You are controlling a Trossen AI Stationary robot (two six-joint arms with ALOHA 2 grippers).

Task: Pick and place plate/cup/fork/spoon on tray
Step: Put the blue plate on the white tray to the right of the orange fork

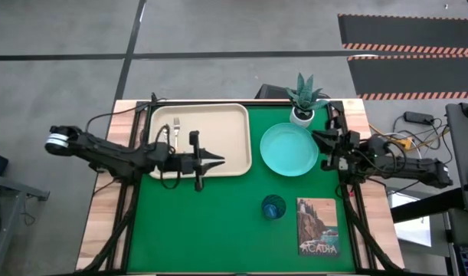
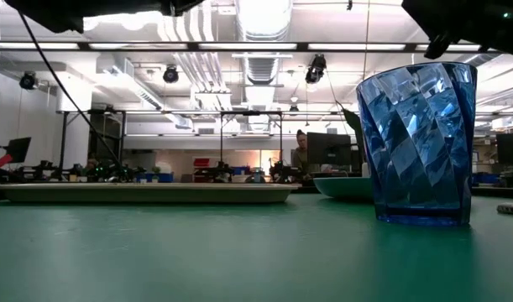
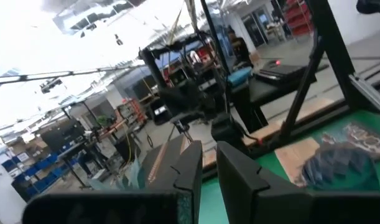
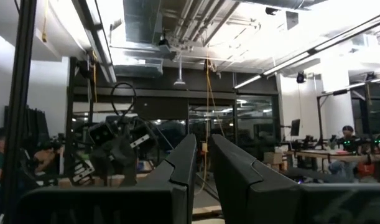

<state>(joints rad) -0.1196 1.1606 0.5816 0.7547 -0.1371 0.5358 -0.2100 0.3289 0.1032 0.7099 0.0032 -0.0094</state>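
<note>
The beige tray (image 1: pixel 211 126) lies at the far left of the green mat, and the low view shows it as well (image 2: pixel 147 192). A silver fork (image 1: pixel 176 130) lies on its left part. The turquoise plate (image 1: pixel 289 149) rests on the mat just right of the tray. The dark-blue cup (image 1: pixel 273 207) stands upright on the mat nearer the front, and it is large in the low view (image 2: pixel 420 143). I cannot see the spoon. My left gripper (image 1: pixel 220 162) is shut and empty, raised over the tray's near right corner. My right gripper (image 1: pixel 316 136) is shut and empty, raised by the plate's right rim.
A white pot with a green plant (image 1: pixel 304 103) stands at the far edge behind the plate. The "Acadia" picture card (image 1: pixel 318 226) lies at the near right, beside the cup. Bare green mat lies in front of the tray.
</note>
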